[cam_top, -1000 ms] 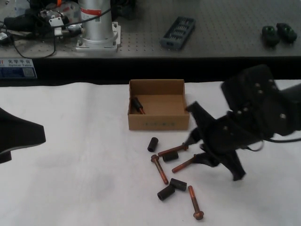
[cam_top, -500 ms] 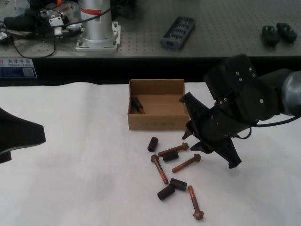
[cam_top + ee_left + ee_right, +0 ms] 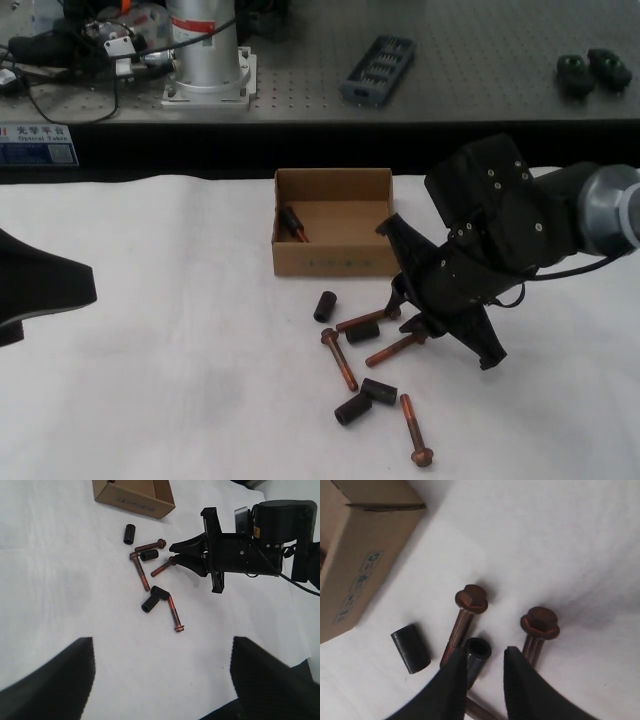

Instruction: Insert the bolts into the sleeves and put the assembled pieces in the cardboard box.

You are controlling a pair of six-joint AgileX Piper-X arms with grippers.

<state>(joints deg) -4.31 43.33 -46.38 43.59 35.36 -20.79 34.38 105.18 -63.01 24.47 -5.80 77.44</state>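
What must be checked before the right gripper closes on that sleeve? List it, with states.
1. Right gripper open: ok.
2. Sleeve lies between its fingers: not yet.
3. Fingers clear of the neighbouring bolt: not ok; it lies close beside the sleeve, at one finger.
4. Second bolt clear of the other finger: cannot tell.
5. Cardboard box open, with room inside: ok.
6. Left gripper away from the sleeve: ok.
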